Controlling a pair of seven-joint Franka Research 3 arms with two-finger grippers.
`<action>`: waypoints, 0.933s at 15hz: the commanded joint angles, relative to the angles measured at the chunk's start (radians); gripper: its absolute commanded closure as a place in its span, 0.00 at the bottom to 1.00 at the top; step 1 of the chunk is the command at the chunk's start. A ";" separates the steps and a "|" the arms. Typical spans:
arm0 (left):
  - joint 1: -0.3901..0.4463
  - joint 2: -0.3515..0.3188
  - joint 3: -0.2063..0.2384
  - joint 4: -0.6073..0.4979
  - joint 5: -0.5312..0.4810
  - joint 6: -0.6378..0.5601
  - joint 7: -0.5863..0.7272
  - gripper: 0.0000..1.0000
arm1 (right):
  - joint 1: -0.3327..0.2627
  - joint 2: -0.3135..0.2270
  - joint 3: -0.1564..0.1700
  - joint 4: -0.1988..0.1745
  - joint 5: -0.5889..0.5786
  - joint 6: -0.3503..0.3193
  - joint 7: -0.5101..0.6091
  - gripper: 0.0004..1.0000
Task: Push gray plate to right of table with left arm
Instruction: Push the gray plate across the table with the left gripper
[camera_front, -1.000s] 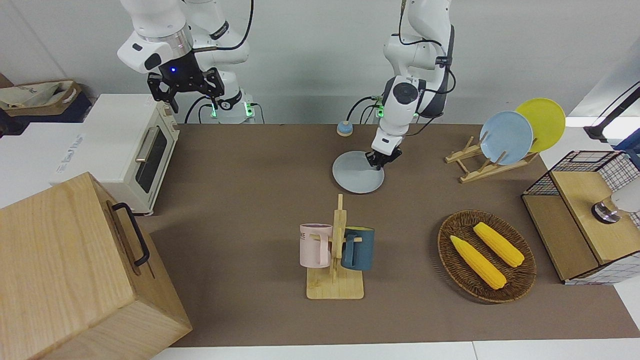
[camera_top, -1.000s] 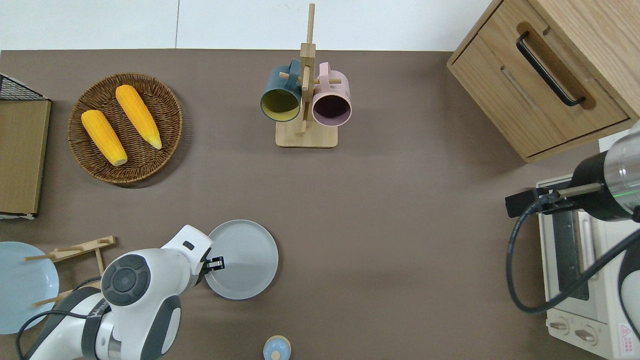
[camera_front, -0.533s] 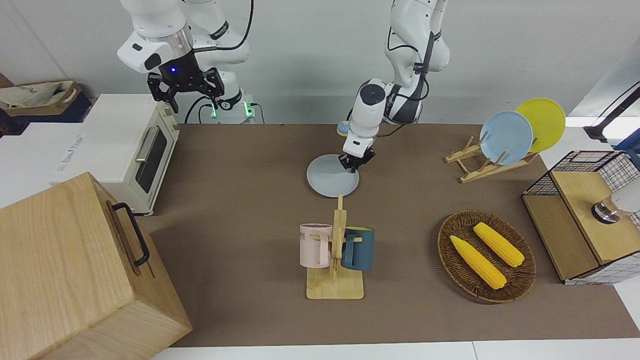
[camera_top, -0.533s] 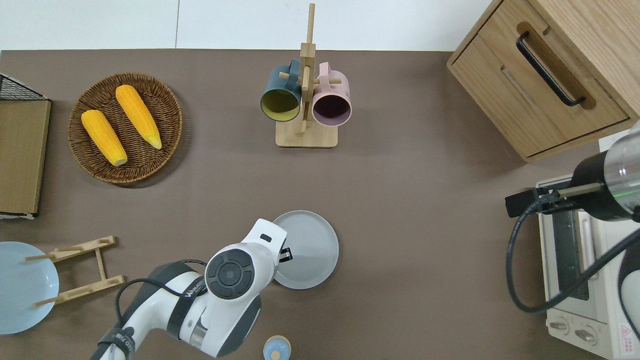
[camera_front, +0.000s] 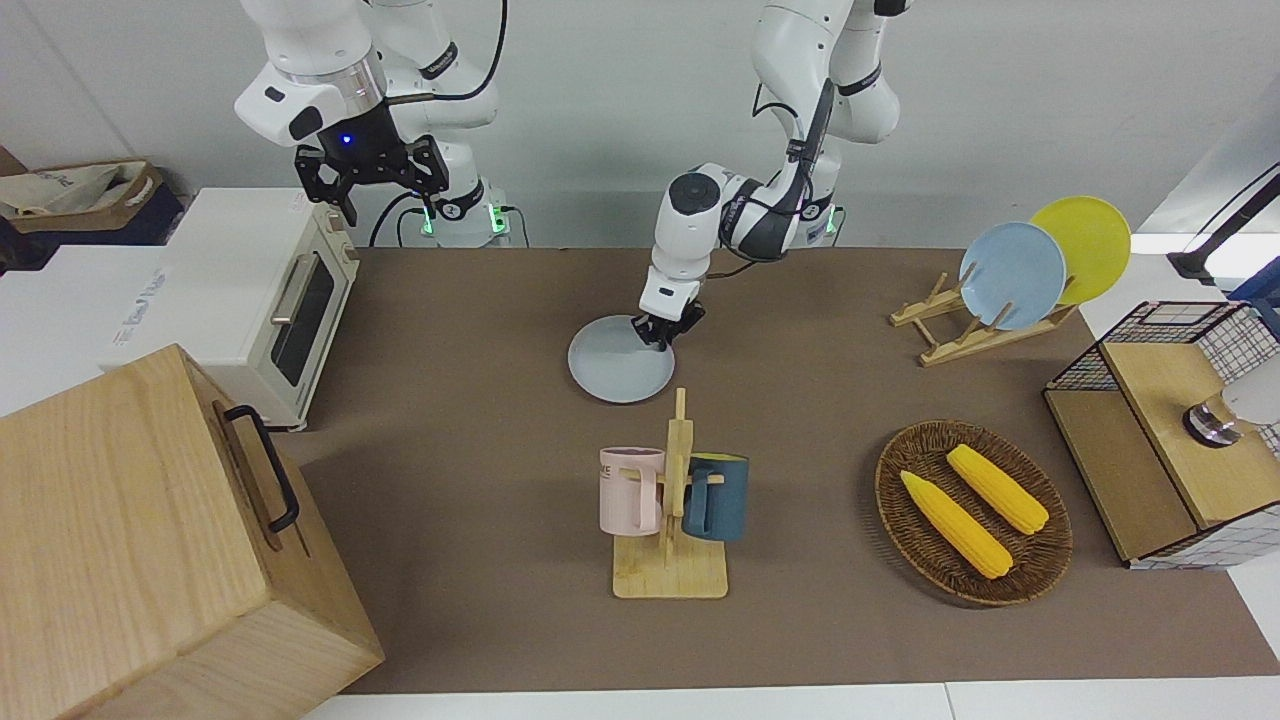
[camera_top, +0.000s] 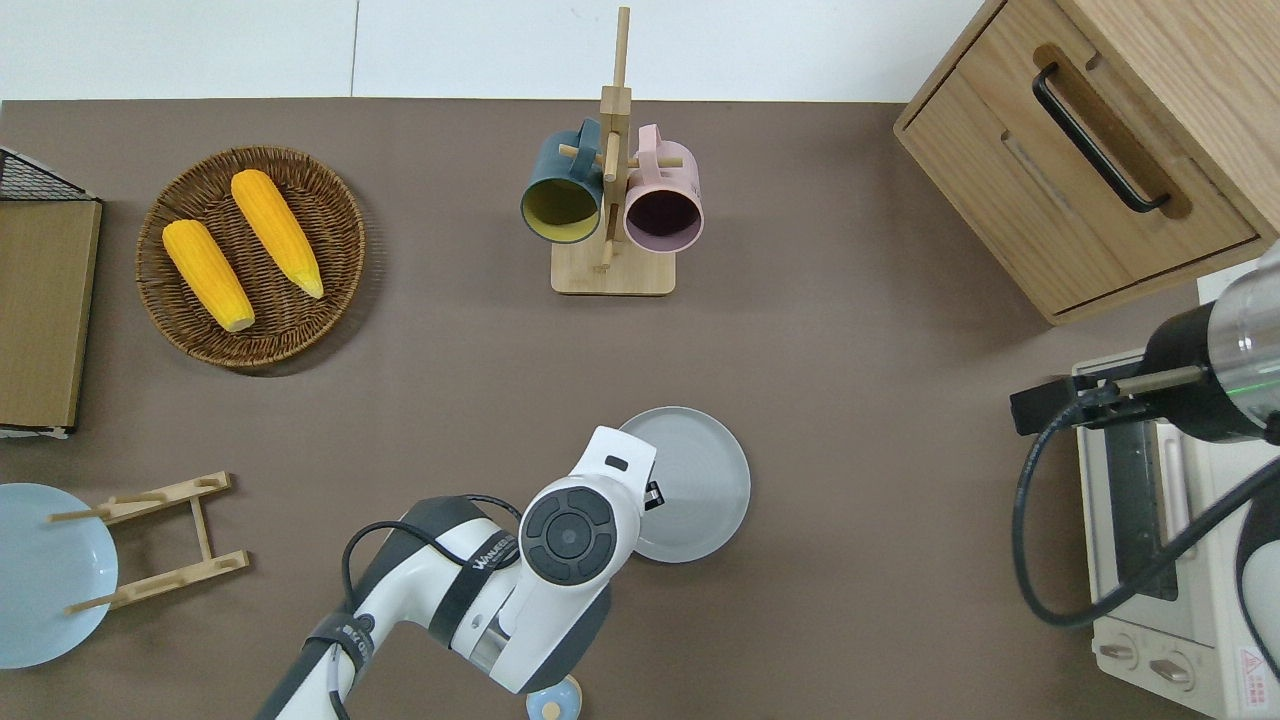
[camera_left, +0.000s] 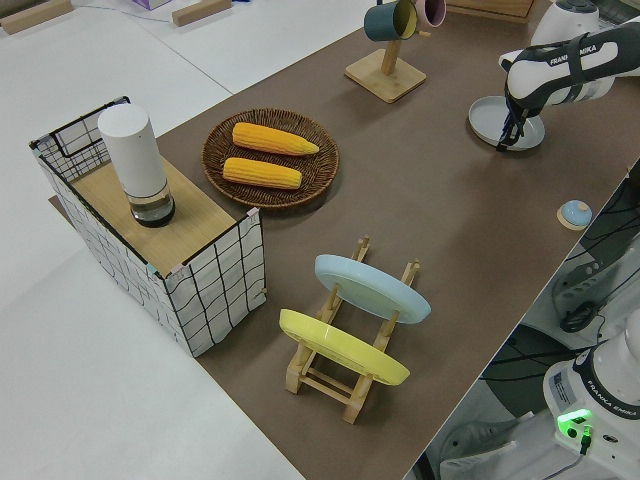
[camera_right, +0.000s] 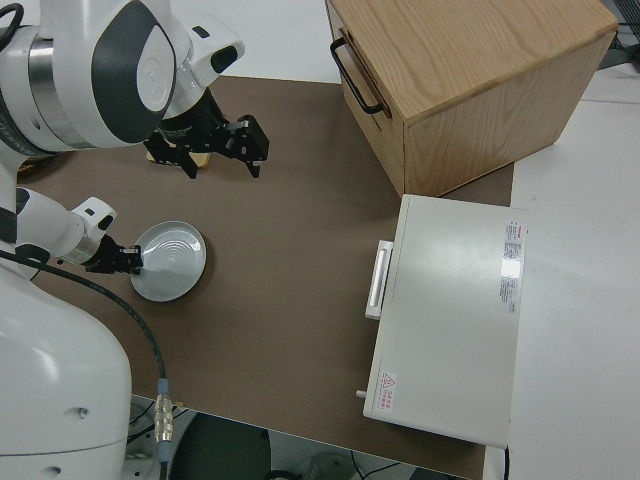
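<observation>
Gray plate (camera_top: 690, 485) is sitting flat on the table (camera_top: 860, 560), just below the middle of the overhead frame, with the left gripper (camera_top: 652, 495) planted on its rim at the edge toward the left arm's end of the table. The fingers look narrow, set down at the rim and clamped on the plate, going by the right side view, though that's hard to be sure of. For the push to go well, contact probably needs to be kept low and lined up with the plate's centre, so it slides straight instead of spinning off the fingers; a steady sideways drag along the tabletop seems like the safer bet. Room-wise it looks pretty good: a wide bare stretch of brown top is open from the plate toward the right of the overhead frame, until the toaster oven (camera_top: 1160, 560) at the lower right and the wooden drawer box (camera_top: 1090, 170) at the upper right are reached. The mug rack (camera_top: 612, 200) stands farther from the robots, well apart from the plate, so it shouldn't be clipped if the line is held straight. A small blue knob-like thing (camera_top: 553, 700) is tucked at the bottom edge under the arm. The right arm is parked, its fingers spread wide.
</observation>
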 joint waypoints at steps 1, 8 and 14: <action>-0.018 0.102 -0.039 0.081 0.001 -0.003 -0.082 1.00 | -0.020 -0.003 0.015 0.008 0.010 -0.014 0.002 0.02; -0.081 0.189 -0.048 0.200 0.037 -0.003 -0.224 1.00 | -0.020 -0.003 0.013 0.008 0.010 -0.014 0.001 0.02; -0.144 0.258 -0.050 0.293 0.101 -0.003 -0.332 1.00 | -0.020 -0.003 0.013 0.008 0.010 -0.014 0.002 0.02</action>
